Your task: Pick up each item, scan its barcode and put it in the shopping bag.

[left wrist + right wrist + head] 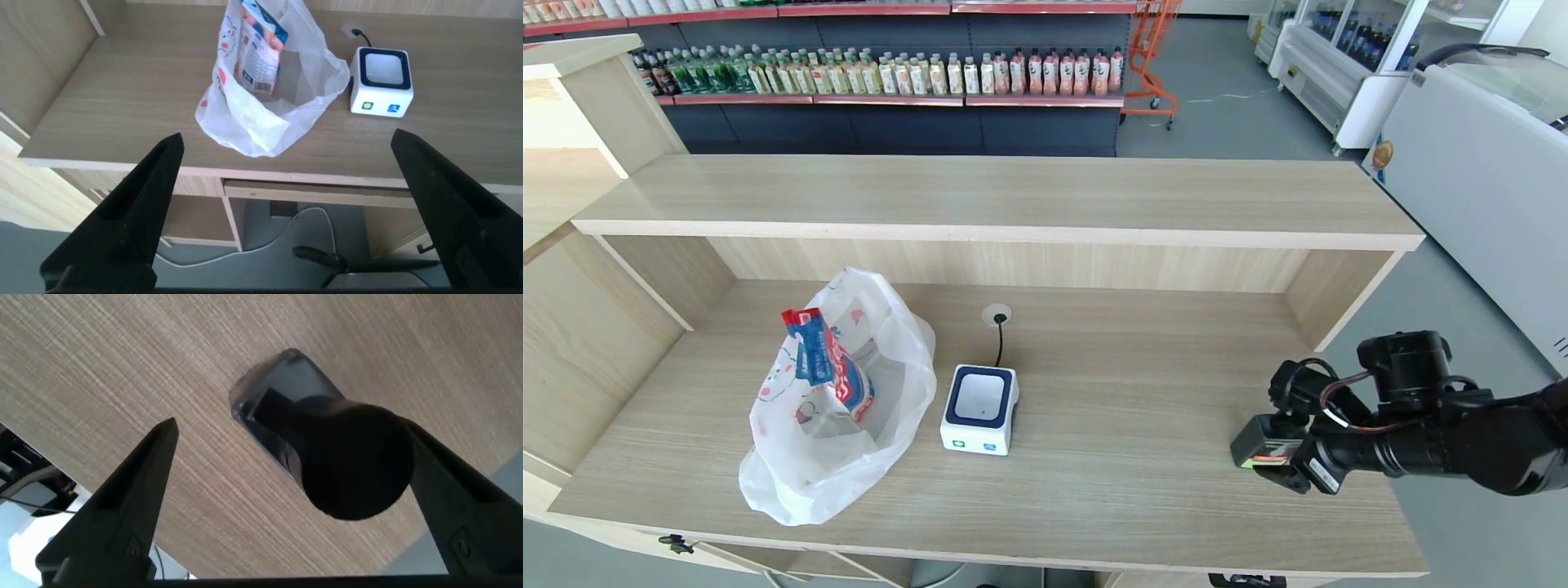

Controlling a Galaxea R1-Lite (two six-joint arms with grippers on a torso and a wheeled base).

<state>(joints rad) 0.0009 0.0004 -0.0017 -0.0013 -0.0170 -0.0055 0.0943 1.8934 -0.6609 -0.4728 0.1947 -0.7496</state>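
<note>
Done: one packet (810, 347) in bag (768, 482) | left gripper (286, 140) jaws wide, empty | right gripper (291, 429) jaws wide about a dark-capped item (355, 461), right of scanner (978, 408), likely unscanned

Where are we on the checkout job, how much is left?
Done: one red-and-blue packet sits in the shopping bag. In hand: nothing; the right claw is open over a dark item on the counter. Left: grasp it, scan it at the scanner, bag it.

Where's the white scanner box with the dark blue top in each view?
Head view: white scanner box with dark blue top mid-counter, right of the white plastic shopping bag.
Left wrist view: scanner beside the same bag.
Right wrist view: dark-capped item on wood-grain counter instead.
Shared landmark: the counter.
</note>
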